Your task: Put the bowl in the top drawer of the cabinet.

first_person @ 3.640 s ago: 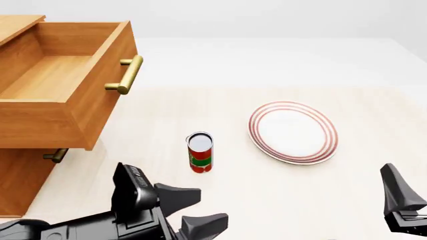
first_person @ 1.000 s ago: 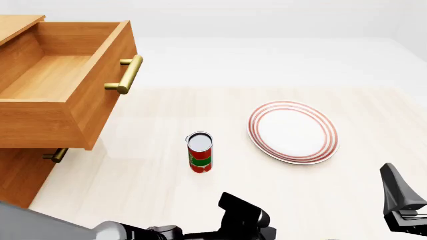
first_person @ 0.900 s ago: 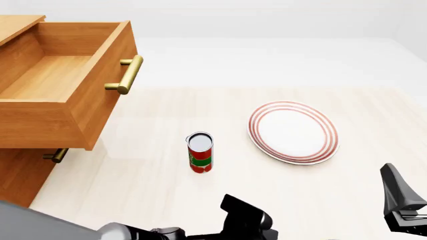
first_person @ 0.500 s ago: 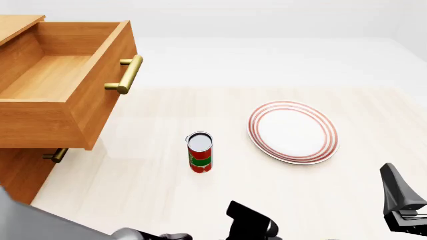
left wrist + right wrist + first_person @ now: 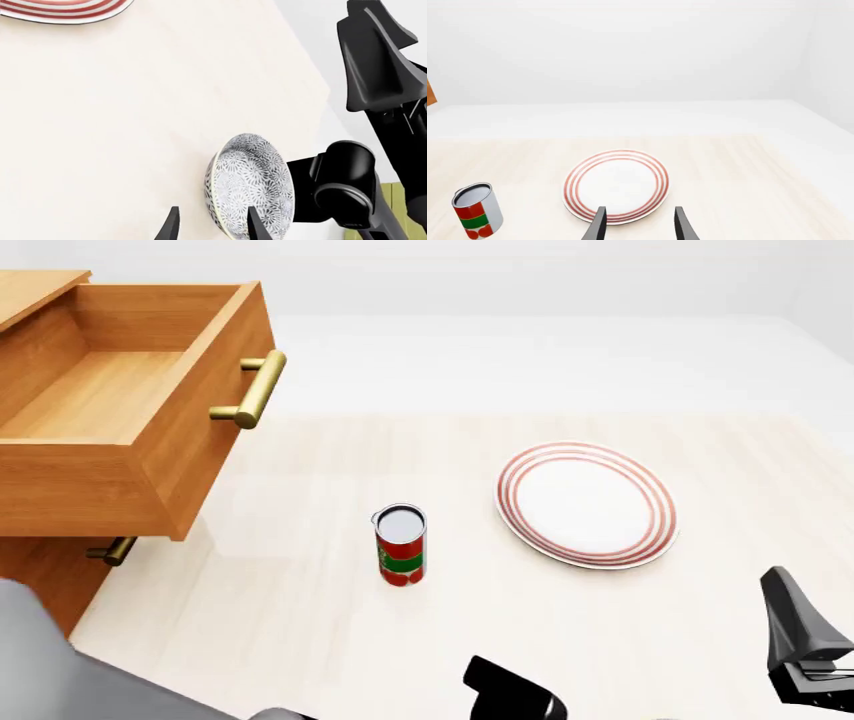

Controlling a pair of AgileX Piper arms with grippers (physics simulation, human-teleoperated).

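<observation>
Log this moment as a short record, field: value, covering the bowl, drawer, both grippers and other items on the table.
bowl: at the table's near edge by the right arm's base; seen only in the left wrist view, out of the front view
top drawer: pulled open, nothing inside
cabinet: at the left of the table
left gripper: open, bowl not gripped
right gripper: open, holding nothing, pointed at the plate
plate: flat on the table
can: upright, between cabinet and plate

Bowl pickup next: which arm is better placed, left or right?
Left. Its open gripper points at the bowl close ahead in its wrist view, while the right gripper faces the plate instead.
</observation>
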